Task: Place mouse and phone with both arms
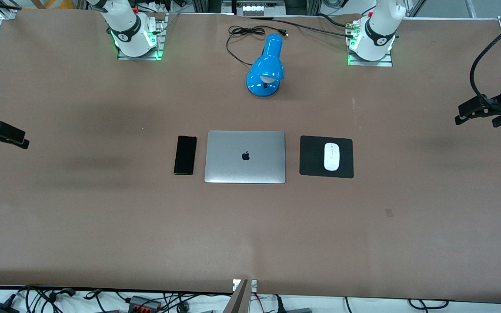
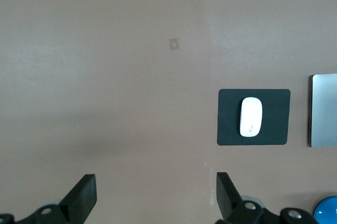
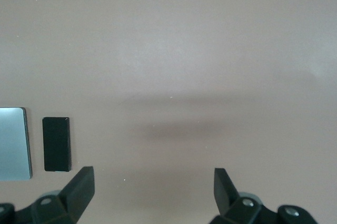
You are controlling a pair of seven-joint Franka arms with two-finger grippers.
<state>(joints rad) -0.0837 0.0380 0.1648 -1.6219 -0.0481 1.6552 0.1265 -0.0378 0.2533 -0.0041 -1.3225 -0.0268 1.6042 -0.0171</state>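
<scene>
Left gripper [image 2: 155, 195]: up in the air over bare table at the left arm's end, fingers spread wide apart, nothing between them.
Right gripper [image 3: 154, 192]: up over bare table at the right arm's end, fingers [image 3: 79, 187] also spread wide, nothing held.
Arms: both wait out at the table's ends, well apart from everything in the middle; the left gripper [image 1: 479, 112] and right gripper [image 1: 11, 138] show at the edges of the front view.
Mouse [image 1: 331, 156]: lying flat on the mouse pad, roughly in its middle, long way pointing toward the front camera; also seen from the left wrist [image 2: 250, 116].
Mouse pad [image 1: 311, 167]: black, flat on the table, just beside the laptop on the side toward the left arm's end.
Phone [image 1: 185, 154]: black, flat on the table, just beside the laptop on the side toward the right arm's end, not touching it; seen too from the right wrist [image 3: 56, 144].
Laptop [image 1: 245, 156]: silver, lid closed, in the middle between phone and mouse pad.
Lamp [image 1: 266, 67]: blue desk lamp, farther from the front camera than the laptop, its black cord [image 1: 242, 32] looping toward the bases.
Table [image 1: 102, 226]: covered in brown.
</scene>
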